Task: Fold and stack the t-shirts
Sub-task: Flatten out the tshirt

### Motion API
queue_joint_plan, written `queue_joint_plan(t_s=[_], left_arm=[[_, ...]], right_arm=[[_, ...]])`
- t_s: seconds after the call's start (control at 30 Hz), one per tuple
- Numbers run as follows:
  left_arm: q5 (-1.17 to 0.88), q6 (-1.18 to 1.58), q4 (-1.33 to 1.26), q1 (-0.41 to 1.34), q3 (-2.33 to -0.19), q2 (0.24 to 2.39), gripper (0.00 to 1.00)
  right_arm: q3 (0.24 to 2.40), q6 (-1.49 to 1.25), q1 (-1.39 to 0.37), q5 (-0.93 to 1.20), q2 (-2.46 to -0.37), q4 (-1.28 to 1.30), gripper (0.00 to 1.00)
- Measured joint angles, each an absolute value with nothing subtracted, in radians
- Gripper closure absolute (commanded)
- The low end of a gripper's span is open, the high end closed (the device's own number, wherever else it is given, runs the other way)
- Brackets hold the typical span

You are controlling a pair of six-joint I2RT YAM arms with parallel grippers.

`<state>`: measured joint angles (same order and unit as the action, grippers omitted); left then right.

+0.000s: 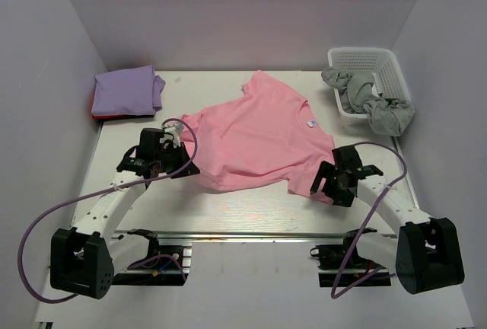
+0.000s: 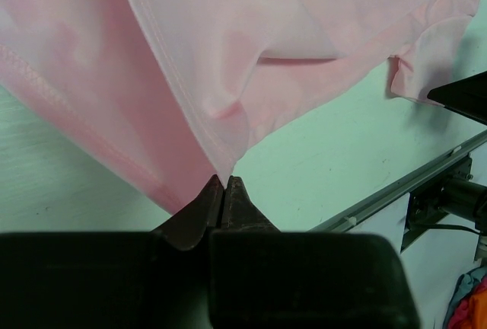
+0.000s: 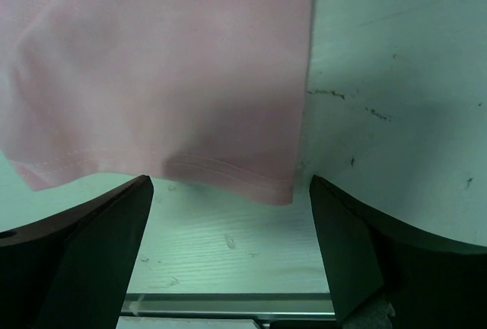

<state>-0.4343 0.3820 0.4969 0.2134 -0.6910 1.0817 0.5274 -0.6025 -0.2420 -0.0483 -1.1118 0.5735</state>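
Pink shirt (image 3: pixel 152 70) fills far left of view, flat on pale table (image 3: pixel 396 78). Stitched hem runs along near edge; side edge straight, hem corner right of centre. Right gripper (image 3: pixel 228 184) spread wide, nothing between dark fingers (image 3: pixel 99 237); hem just beyond tips. Dark scuffs (image 3: pixel 358 104) on bare table, right. Metal rail (image 3: pixel 228 298) near edge.

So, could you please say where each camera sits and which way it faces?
Top external: above, behind the arms, looking down on table and pink t-shirt; left gripper, right gripper show.
Left wrist: on that arm, looking along shut fingers pinching the shirt's edge.
Right wrist: on that arm, looking between open fingers at a hem.
All share the pink t-shirt.
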Motion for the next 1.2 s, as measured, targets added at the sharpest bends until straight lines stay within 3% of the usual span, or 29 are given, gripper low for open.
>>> queue_joint_plan(t_s=[0.07, 0.1, 0.13, 0.17, 0.2, 0.23, 0.27, 0.33, 0.6, 0.93, 1.2], left_arm=[[-0.434, 0.384, 0.499, 0.213, -0.691, 1.082, 0.91], [-0.434, 0.386, 0.5, 0.213, -0.69, 1.084, 0.89], [-0.434, 0.387, 0.5, 0.213, -0.688, 1.085, 0.88], [-0.434, 0.392, 0.498, 0.213, -0.682, 1.09, 0.88], [-0.434, 0.395, 0.5, 0.213, -0.675, 1.094, 0.87], [-0.434, 0.398, 0.505, 0.213, -0.668, 1.102, 0.9], [-0.434, 0.403, 0.511, 0.213, -0.664, 1.11, 0.95], [-0.433, 0.412, 0.531, 0.213, -0.659, 1.132, 1.0], [-0.448, 0.416, 0.577, 0.211, -0.695, 1.105, 1.0], [-0.412, 0.416, 0.562, 0.211, -1.071, 1.035, 1.0], [-0.238, 0.436, 0.573, 0.211, -1.326, 1.025, 1.0]], right_arm=[[0.527, -0.603, -0.242, -0.042, -1.115, 0.551, 0.22], [0.525, -0.609, -0.242, -0.04, -1.122, 0.529, 0.39], [0.525, -0.608, -0.242, -0.038, -1.124, 0.525, 0.39], [0.52, -0.612, -0.241, -0.034, -1.131, 0.504, 0.59], [0.52, -0.606, -0.241, -0.031, -1.137, 0.494, 0.68], [0.514, -0.604, -0.241, -0.022, -1.143, 0.478, 0.88], [0.511, -0.6, -0.24, -0.013, -1.149, 0.475, 1.0], [0.506, -0.602, -0.237, 0.004, -1.153, 0.471, 1.0], [0.536, -0.567, -0.237, 0.031, -0.998, 0.427, 1.0], [0.918, -0.511, -0.236, -0.218, -0.84, 0.281, 1.0], [1.236, -0.352, -0.236, -0.437, -0.888, 0.207, 1.0]])
